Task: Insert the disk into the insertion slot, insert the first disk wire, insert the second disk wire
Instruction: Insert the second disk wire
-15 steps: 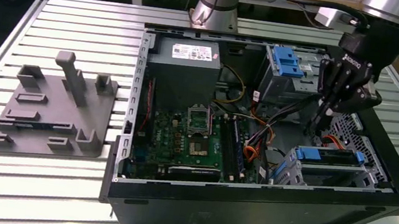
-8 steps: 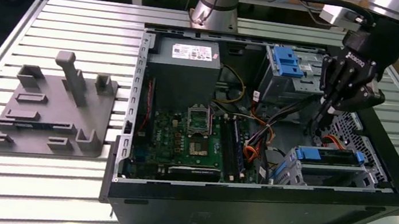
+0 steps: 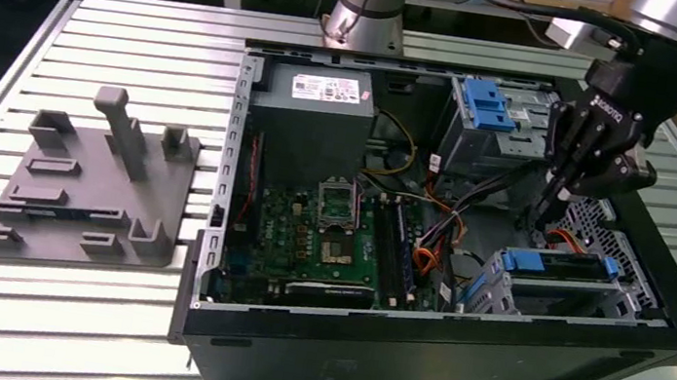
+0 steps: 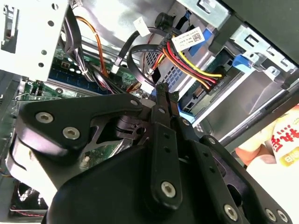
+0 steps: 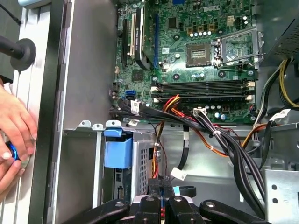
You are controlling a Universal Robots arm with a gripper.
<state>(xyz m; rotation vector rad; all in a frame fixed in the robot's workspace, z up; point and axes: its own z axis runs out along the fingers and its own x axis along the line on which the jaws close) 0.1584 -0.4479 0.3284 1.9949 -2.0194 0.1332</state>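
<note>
Holds black metal pincer (image 3: pixel 551 206) pressed together at twelve o'clock of blue-framed silver disk (image 3: pixel 564 271), clear of perforated silver cage (image 3: pixel 622 304), since insertion looks done.

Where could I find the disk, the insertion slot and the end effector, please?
disk (image 3: pixel 560 265): exterior view, blue carrier edge.
insertion slot (image 3: pixel 492 291): exterior view, silver side wall.
end effector (image 3: pixel 544 209): exterior view, between fingertips.

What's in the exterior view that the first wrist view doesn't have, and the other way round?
Exterior view's extra: the grey plastic stand lying beside the black computer case. First wrist view's extra: a person's hands just outside the case wall. Both views share the green motherboard, the bundled wires, and the tool reaching down inside the case.
</note>
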